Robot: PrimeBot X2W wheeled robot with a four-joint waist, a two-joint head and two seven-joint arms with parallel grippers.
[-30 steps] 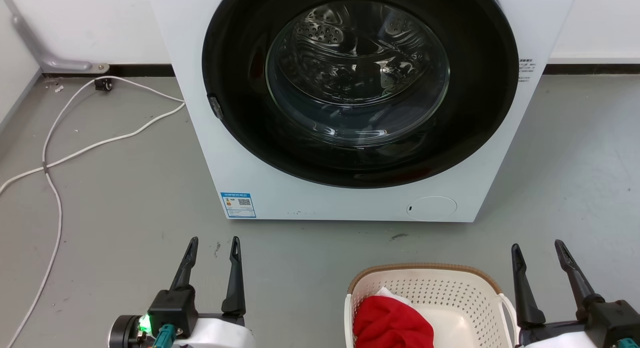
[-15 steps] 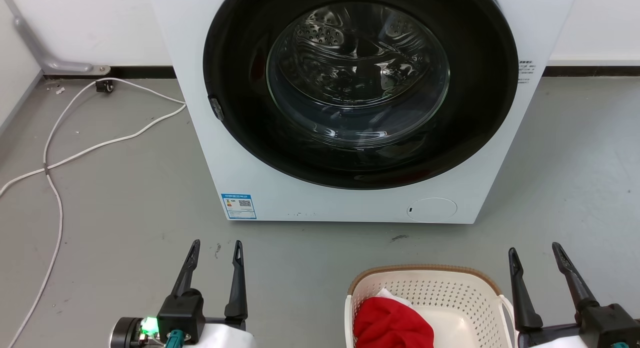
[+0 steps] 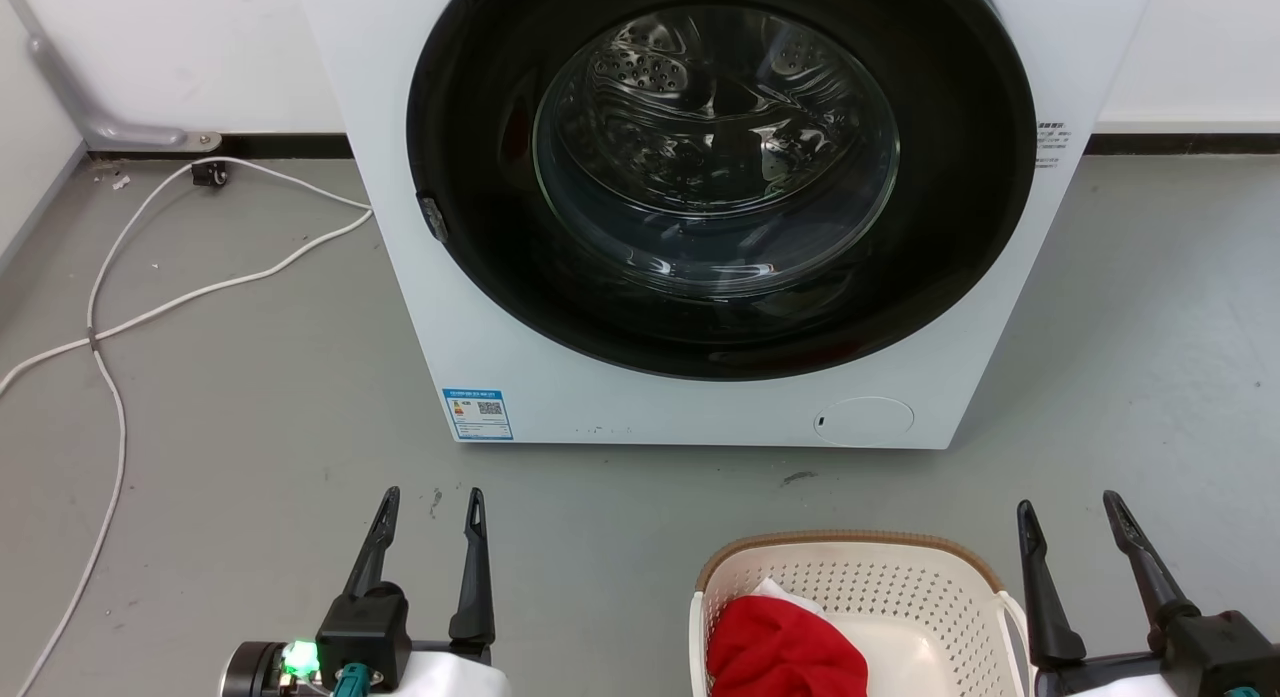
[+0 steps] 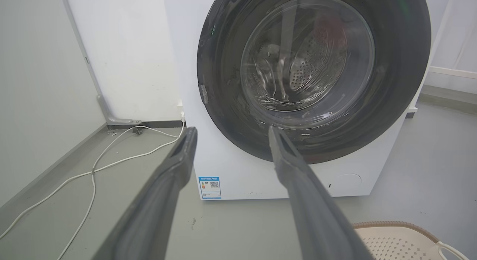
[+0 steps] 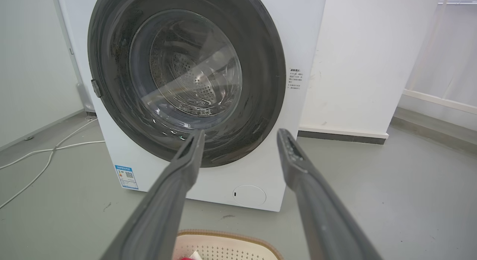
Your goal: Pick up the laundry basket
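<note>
I hold left gripper [image 3: 430, 497] at 7 and right gripper [image 3: 1066, 505] at 5 o'clock, jaws apart and empty, flanking the laundry basket [image 3: 850, 539], likely for its handles.

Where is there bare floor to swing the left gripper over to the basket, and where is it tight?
Bare floor lies between the left gripper and the laundry basket, and in the strip between the basket's rim and the washing machine. Tight: the right gripper stands close beside the basket's right side; a white cable crosses the floor at far left.
</note>
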